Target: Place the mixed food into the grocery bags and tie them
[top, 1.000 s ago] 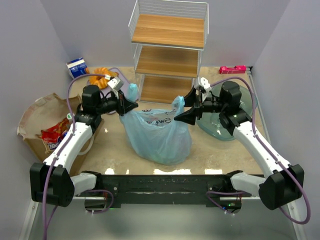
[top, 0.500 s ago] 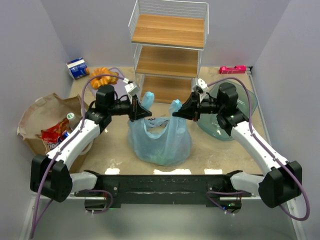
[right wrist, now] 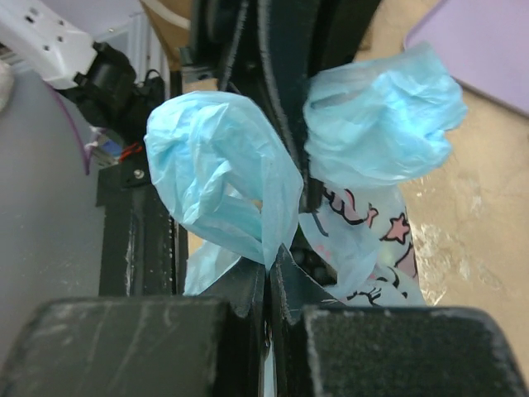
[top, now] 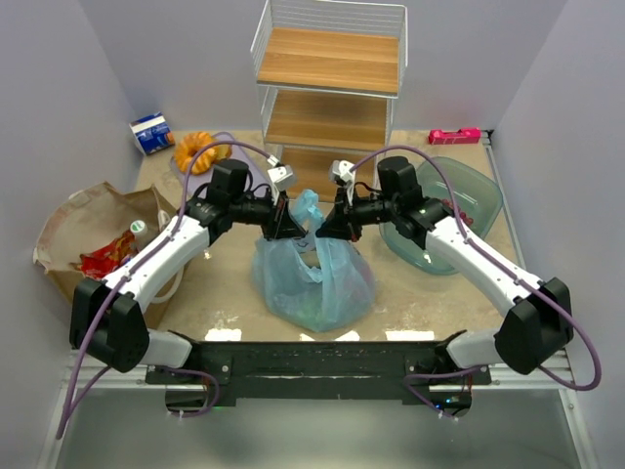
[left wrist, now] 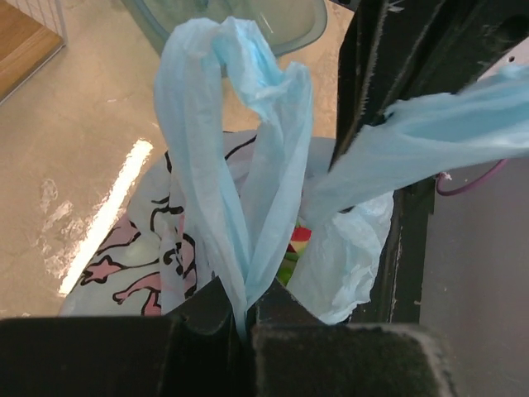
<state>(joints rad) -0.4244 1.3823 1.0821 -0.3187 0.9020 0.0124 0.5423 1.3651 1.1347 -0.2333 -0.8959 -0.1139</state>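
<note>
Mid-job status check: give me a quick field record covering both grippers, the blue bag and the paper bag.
left gripper: shut on one handle of the light-blue plastic bag
right gripper: shut on the other handle
handles: pulled up, close together above the bag, no knot visible
brown paper bag: far left, red snack packet in its mouth
green bowl: right of the plastic bag

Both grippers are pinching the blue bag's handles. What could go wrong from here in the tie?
1. The left gripper and right gripper sit almost nose to nose above the blue plastic bag; crossing the handles may knock them together.
2. Each handle is thin film held by a small pinch, so it might slip out or tear under a pull.
3. The bag is soft; a sideways tug may tip it.
</note>
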